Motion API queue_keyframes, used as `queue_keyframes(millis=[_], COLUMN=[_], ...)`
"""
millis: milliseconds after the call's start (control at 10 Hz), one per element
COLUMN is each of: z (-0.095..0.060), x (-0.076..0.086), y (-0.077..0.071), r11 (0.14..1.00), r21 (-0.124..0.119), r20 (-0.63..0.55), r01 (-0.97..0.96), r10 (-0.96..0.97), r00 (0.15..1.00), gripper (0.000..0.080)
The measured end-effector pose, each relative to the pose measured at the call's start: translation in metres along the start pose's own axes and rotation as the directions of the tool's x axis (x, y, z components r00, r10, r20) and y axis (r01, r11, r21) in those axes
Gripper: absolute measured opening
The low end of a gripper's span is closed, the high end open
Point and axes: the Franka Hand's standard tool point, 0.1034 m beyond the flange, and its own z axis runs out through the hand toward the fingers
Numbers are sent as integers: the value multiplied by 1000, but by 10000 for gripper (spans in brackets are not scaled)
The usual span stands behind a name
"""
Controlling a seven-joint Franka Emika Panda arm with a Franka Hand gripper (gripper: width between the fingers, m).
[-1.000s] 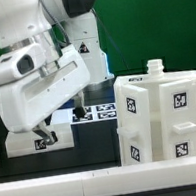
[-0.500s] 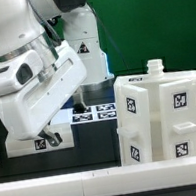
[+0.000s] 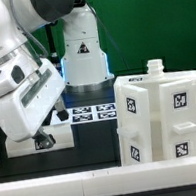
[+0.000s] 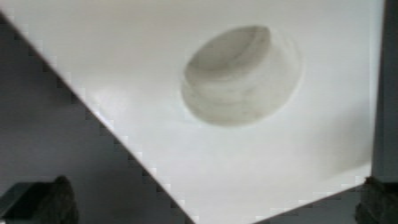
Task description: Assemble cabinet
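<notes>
One cabinet stood by the table's front edge, toward the exterior view's right, and the gripper hung low toward the left. At the wrist, we saw its fingers wide apart over a white panel with an oval hollow.

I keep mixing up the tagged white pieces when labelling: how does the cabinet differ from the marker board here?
The cabinet is a tall boxy body at the exterior view's right; the marker board is a thin sheet lying flat farther back. The cabinet's tags sit on upright faces; the marker board's face upward. Both are white with square black-and-white tags.
</notes>
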Motion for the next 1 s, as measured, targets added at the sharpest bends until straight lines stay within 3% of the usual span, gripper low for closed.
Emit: queue_keyframes(millis=[200,500,900,1000], z=[2,9,15,15], x=[-5,-27,-28,-28], y=[-3,-11,-7,-7], r11=[997,980,968,968], r21=[0,-6,-1,0], r20=[-11,-60,-86,-86], r01=[77,197,252,253], r10=[-77,-197,-251,-252], r00=[997,979,964,964], gripper=[795,795,795,674])
